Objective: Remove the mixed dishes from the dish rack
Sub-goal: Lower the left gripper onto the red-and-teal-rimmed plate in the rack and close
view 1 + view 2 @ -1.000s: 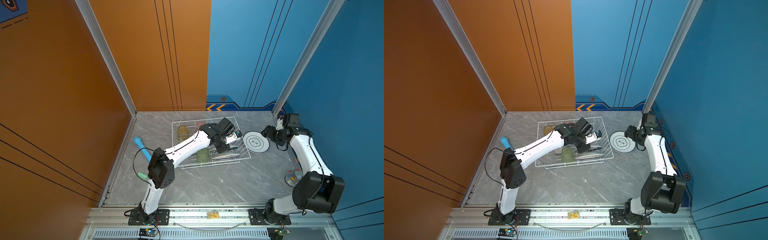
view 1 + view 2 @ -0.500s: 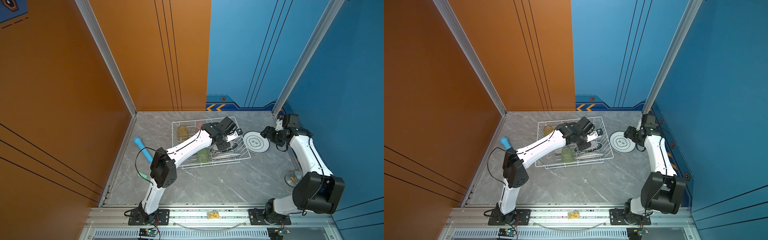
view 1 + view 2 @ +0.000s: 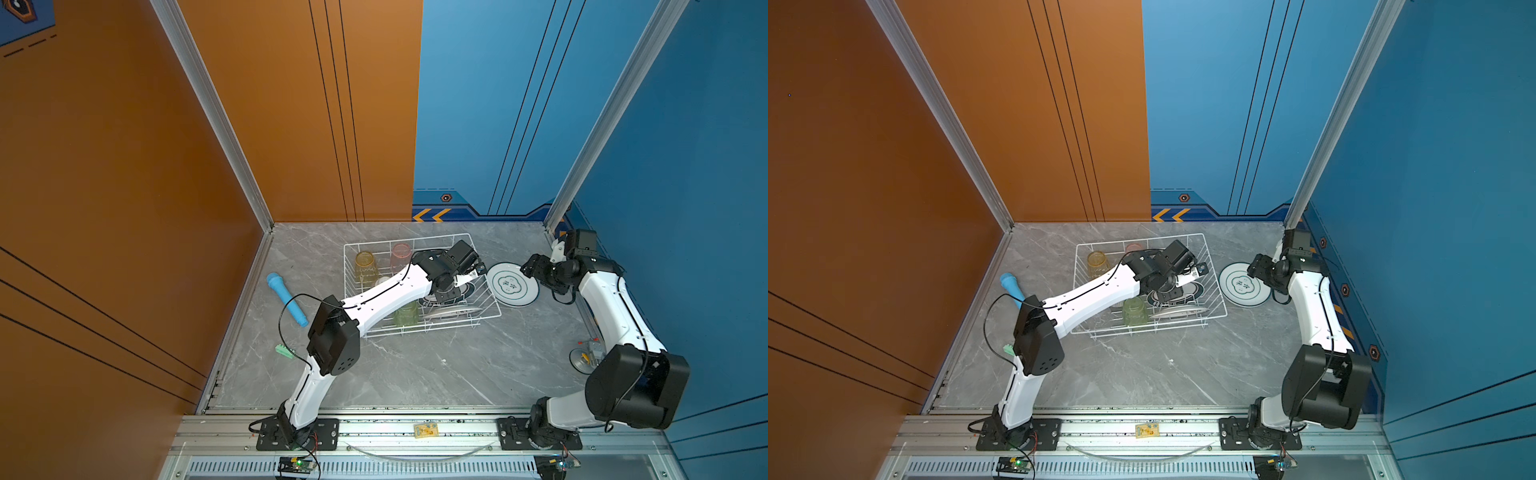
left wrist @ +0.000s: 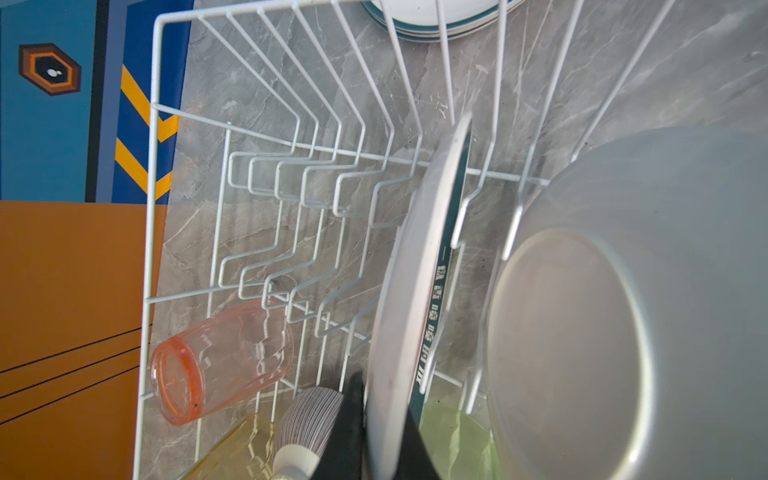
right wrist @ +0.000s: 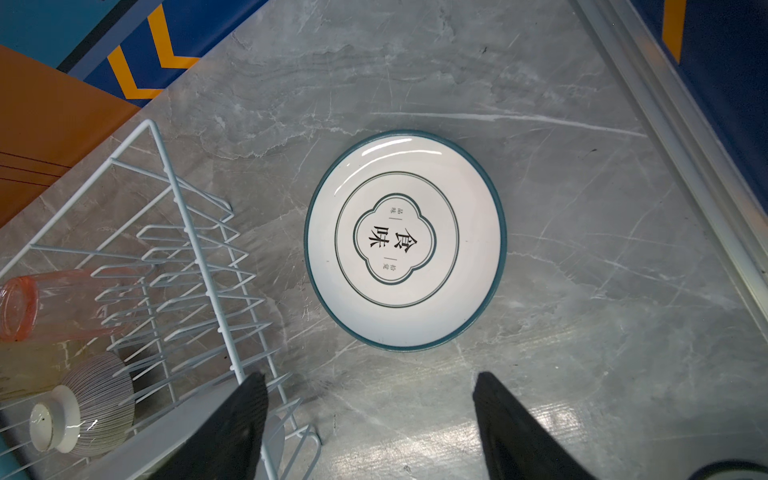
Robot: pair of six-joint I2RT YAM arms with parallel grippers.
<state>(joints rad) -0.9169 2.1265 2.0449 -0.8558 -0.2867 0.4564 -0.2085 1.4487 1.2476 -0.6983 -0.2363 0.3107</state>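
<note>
The dish rack (image 3: 486,291) is set on a grey marble-patterned tabletop (image 3: 415,374), toward the far corner where an orange wall (image 3: 124,166) and a blue wall (image 3: 478,104) meet. Inside the rack, an upright teal-rimmed plate (image 4: 401,291) is pinched at its rim by the left gripper (image 4: 382,432), whose fingers are closed tight on its two faces. The rack also holds a yellow tumbler (image 3: 365,266), a pink tumbler (image 3: 401,253), a green tumbler (image 3: 406,313), a striped bowl (image 4: 309,415) and a second plate (image 4: 602,311). Just outside the rack, on the right arm's side, a printed plate (image 5: 405,241) lies flat on the marble. The right gripper (image 5: 370,415) is held above the marble beside it, fingers spread wide with nothing between them. On the rack's opposite side, a light-blue cylinder (image 3: 286,299) and a green block (image 3: 284,351) lie near the orange wall's foot. A broad stretch of marble lies between the rack's near edge and the aluminium front rail (image 3: 415,415).
</note>
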